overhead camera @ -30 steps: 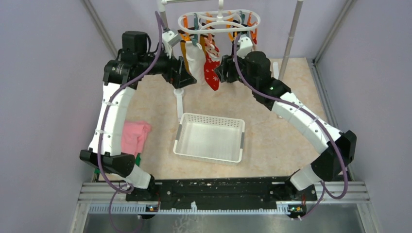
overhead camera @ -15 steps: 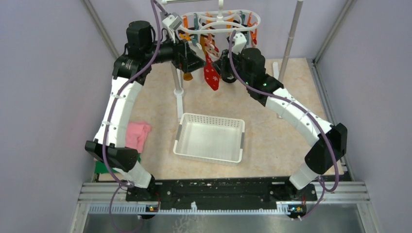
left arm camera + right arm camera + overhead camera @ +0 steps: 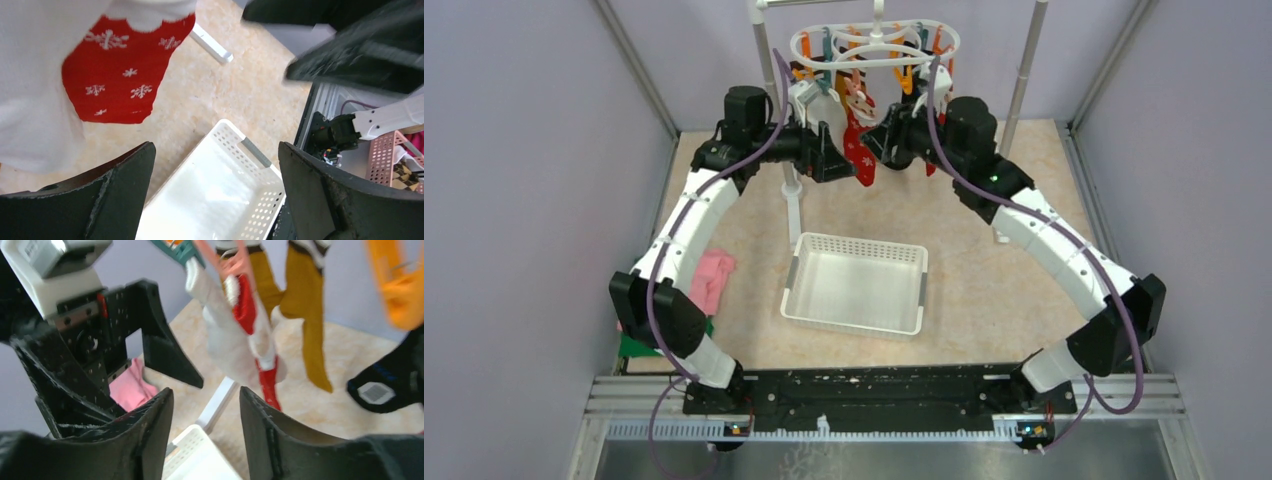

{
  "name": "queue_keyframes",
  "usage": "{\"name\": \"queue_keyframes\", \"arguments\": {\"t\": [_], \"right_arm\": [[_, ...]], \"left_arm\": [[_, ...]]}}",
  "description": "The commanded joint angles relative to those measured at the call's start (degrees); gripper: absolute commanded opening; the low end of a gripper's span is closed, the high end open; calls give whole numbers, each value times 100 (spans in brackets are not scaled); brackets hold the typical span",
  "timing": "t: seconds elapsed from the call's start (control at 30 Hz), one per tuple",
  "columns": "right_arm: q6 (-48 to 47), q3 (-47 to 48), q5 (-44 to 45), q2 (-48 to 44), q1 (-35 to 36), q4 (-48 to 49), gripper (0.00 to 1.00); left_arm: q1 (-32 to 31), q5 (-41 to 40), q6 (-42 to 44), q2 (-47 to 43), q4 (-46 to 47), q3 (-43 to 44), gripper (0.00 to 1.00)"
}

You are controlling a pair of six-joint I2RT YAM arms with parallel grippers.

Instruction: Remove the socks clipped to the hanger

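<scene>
The white oval hanger [image 3: 876,40] hangs at the back with orange and teal clips. A white sock [image 3: 828,112], a red snowflake sock [image 3: 859,158] and mustard socks [image 3: 306,315] hang clipped to it; a black sock with white markings [image 3: 387,387] hangs further right. My left gripper [image 3: 836,165] is open just left of the red sock's toe, holding nothing; in its wrist view [image 3: 215,150] the red sock [image 3: 120,85] and white sock [image 3: 35,100] hang above its jaws. My right gripper [image 3: 882,142] is open just right of the socks and empty [image 3: 205,405].
A white mesh basket [image 3: 796,285] sits on the table below the hanger and shows in the left wrist view [image 3: 260,150]. A white pole rack [image 3: 790,190] stands behind it. A pink cloth [image 3: 711,280] lies at the left. A grey pole [image 3: 1024,70] stands at the back right.
My left arm has swung right and down, from up beside the hanger's left clips to the red sock's toe. My right gripper has risen slightly. The socks stay clipped.
</scene>
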Motion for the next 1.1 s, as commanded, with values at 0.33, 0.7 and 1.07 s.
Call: {"name": "queue_keyframes", "arguments": {"t": [0.33, 0.7, 1.07], "right_arm": [[-797, 2428, 197, 915, -328, -1048, 88], [-878, 1647, -204, 973, -330, -1175, 73], [-673, 1961, -441, 1311, -328, -1004, 0]], "left_arm": [[-14, -46, 353, -682, 1315, -1347, 99], [-18, 105, 313, -715, 1638, -1334, 99], [-10, 266, 161, -746, 1794, -1467, 99]]}}
